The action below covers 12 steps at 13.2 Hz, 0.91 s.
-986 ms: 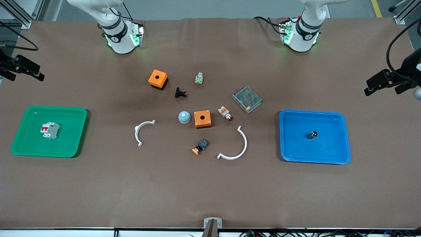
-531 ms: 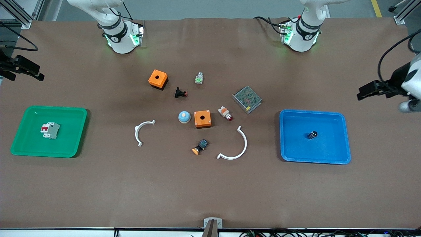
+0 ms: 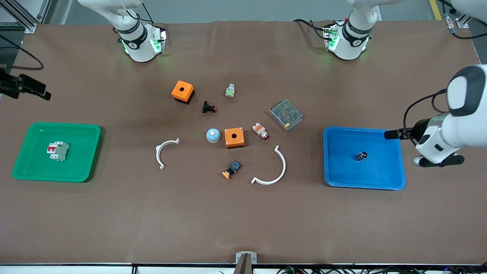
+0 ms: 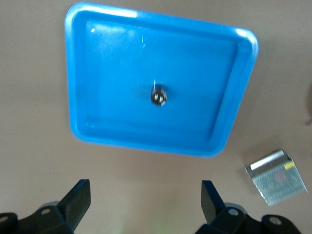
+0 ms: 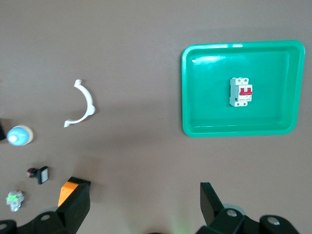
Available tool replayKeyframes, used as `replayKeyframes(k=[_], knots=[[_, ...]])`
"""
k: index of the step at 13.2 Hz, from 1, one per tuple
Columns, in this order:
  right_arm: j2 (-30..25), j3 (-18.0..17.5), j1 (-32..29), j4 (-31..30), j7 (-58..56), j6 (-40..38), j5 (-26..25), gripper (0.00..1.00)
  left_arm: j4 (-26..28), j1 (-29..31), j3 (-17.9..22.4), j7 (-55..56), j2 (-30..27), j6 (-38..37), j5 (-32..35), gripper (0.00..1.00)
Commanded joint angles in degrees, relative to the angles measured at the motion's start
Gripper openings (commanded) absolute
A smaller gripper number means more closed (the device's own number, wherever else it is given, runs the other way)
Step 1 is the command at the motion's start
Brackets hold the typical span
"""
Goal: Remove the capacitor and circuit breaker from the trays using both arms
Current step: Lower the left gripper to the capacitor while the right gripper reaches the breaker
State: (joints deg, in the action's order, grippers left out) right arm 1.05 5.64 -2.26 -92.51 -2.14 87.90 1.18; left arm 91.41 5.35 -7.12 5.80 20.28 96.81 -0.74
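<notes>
The capacitor, a tiny black cylinder with a silvery top, lies in the blue tray; it also shows in the left wrist view. The breaker, a white-grey block with a red lever, lies in the green tray; it also shows in the right wrist view. My left gripper is open and empty, in the air over the blue tray's edge at the left arm's end. My right gripper is open and empty, over the table by the green tray.
Between the trays lie two orange boxes, a black flared part, a green-white part, a metal mesh unit, a white-orange part, a blue dome, an orange-capped button and two white arcs.
My left arm has swung toward the front camera, bringing its gripper to the blue tray's edge. My right gripper has shifted slightly downward. Capacitor and breaker have not moved.
</notes>
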Motion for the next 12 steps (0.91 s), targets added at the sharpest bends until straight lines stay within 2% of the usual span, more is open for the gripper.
replayKeyframes(k=[1,3,6,8,12], knots=[[6.8,-0.4,-3.1,2.4,-1.5,4.1,-1.1,1.00,9.6,-0.2,0.0,-0.1,-1.7,12.4,0.2,1.00],[11.3,-0.5,-5.2,2.2,-1.7,8.8,-4.3,1.00,13.6,-0.3,0.0,-0.1,-0.4,19.7,0.3,1.00],[17.5,-0.5,-12.0,1.6,-9.0,16.0,-4.1,1.00,14.8,-0.6,-0.1,0.0,3.3,25.5,0.3,1.00],[19.9,-0.5,-15.0,0.1,-13.8,21.6,-4.1,1.00,18.3,-0.9,-0.1,0.0,3.4,31.0,0.4,1.00],[23.3,-0.6,-19.4,-7.0,-19.2,33.1,-2.2,1.00,22.0,-1.3,-0.2,0.3,5.3,38.3,1.2,1.00]])
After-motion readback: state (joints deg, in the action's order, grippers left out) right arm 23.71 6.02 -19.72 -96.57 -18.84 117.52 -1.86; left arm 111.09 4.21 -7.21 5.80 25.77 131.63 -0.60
